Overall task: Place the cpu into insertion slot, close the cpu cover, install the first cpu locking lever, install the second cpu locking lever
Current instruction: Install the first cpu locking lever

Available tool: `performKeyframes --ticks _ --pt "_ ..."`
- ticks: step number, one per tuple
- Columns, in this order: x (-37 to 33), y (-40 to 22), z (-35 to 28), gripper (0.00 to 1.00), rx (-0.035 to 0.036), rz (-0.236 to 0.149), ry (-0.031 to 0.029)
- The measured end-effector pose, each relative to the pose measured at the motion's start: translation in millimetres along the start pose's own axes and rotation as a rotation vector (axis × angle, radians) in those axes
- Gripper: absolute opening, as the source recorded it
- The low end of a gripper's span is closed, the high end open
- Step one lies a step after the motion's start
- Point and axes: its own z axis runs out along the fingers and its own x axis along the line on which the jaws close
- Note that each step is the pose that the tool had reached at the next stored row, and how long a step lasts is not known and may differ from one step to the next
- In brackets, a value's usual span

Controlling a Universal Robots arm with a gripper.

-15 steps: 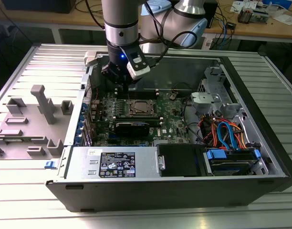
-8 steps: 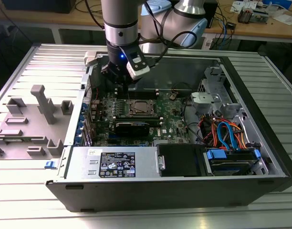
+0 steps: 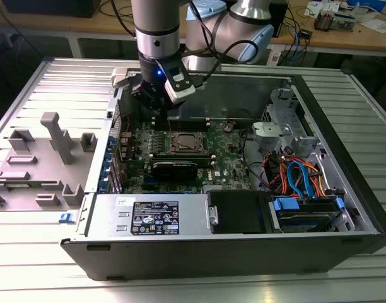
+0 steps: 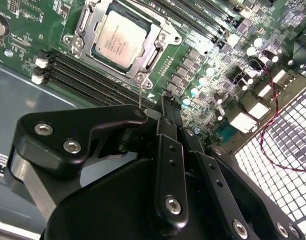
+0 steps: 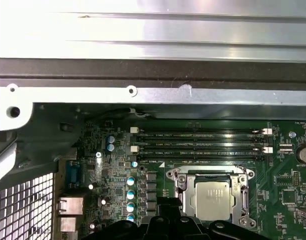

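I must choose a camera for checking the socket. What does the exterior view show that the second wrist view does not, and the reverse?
Exterior view: the arm, the grey tray beside the case, the blue and orange cables. Second wrist view: a red wire across a perforated wall. Both: the gripper, a thin lever at the socket corner, and the cpu seated in the insertion slot with the cpu cover flat around it.

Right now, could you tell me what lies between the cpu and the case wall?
Long black memory slots lie between the cpu and that wall, in the first wrist view.
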Motion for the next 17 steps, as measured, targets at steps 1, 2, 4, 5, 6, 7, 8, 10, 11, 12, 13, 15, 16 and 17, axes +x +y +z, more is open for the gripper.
performKeyframes --ticks 1,2,4,5,6,7,8,10,11,12,13,15,16,17 --pt "2.1 2.2 0.2 0.11 -0.0001 -0.003 0.0002" --pt "2.6 4.0 0.5 0.11 -0.0002 -0.008 0.0004" --pt "2.6 9.4 1.3 0.11 -0.0003 -0.009 0.0005" --pt "2.6 11.6 1.6 0.11 -0.0002 -0.009 0.0005" --pt "2.6 13.3 1.9 0.11 -0.0002 -0.009 0.0005" --pt "2.6 14.4 2.1 0.11 -0.0002 -0.009 0.0005" --pt "2.6 16.2 2.6 0.11 -0.0003 -0.010 0.0005" --pt "-0.4 17.7 3.5 0.11 -0.0003 -0.010 0.0005" --pt "-2.2 18.1 3.7 0.11 -0.0003 -0.010 0.0007" --pt "-5.2 18.5 4.0 0.11 -0.0003 -0.010 0.0007" --pt "-10.1 18.9 4.5 0.11 -0.0004 -0.010 0.0007" --pt "-19.0 19.4 5.7 0.11 -0.0001 -0.010 0.0008" --pt "-23.7 19.5 6.8 0.11 0.0006 -0.010 0.0007" --pt "-29.6 19.4 8.5 0.11 0.0009 -0.010 0.0007"
